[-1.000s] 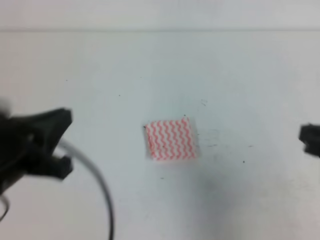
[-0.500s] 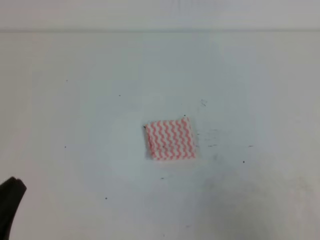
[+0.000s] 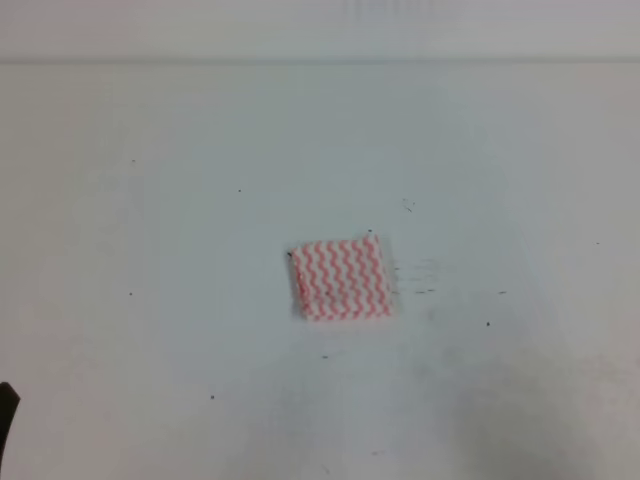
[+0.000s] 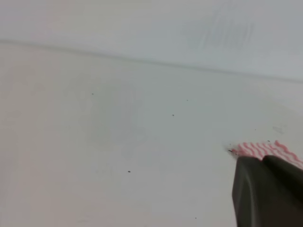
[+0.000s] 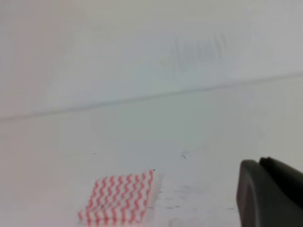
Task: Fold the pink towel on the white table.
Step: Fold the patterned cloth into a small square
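Note:
The pink towel lies folded into a small square with wavy pink-and-white stripes, flat near the middle of the white table. It also shows as the pink towel in the right wrist view, and only its edge peeks out in the left wrist view. My left gripper is a dark mass at the lower right of its view, both fingers together, nothing held. My right gripper looks the same, well right of the towel. In the high view only a dark sliver of the left arm shows.
Small dark specks and scuffs mark the table around the towel, mostly to its right. The table's far edge runs across the top of the high view.
Both arms have drawn back out of the high view, the left one toward the lower left, the right one off the right edge. The towel has not moved.

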`<state>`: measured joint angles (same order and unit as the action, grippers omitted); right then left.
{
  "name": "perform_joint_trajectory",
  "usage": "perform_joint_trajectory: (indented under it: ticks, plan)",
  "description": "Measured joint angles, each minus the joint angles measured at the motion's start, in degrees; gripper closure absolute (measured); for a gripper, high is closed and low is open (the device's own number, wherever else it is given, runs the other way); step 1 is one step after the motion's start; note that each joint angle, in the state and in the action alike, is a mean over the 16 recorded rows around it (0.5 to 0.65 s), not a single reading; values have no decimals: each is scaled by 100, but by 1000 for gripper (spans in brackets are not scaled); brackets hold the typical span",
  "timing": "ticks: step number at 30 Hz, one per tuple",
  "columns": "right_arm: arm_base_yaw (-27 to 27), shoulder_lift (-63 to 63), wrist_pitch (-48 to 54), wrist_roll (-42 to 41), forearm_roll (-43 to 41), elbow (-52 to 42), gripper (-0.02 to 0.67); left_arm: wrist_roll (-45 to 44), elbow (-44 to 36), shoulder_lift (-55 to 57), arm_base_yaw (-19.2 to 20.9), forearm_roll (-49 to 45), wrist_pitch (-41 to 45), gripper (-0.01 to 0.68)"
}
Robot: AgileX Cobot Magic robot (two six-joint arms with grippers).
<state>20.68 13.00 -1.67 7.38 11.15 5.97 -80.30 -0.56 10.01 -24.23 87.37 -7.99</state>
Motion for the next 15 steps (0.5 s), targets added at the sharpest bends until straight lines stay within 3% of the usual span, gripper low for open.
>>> perform_joint_trajectory:
  ticks: [15]
  plan:
    - [-32,-5,85,-157,-136,-249,667,-1,8,6,0,75,-22,673]
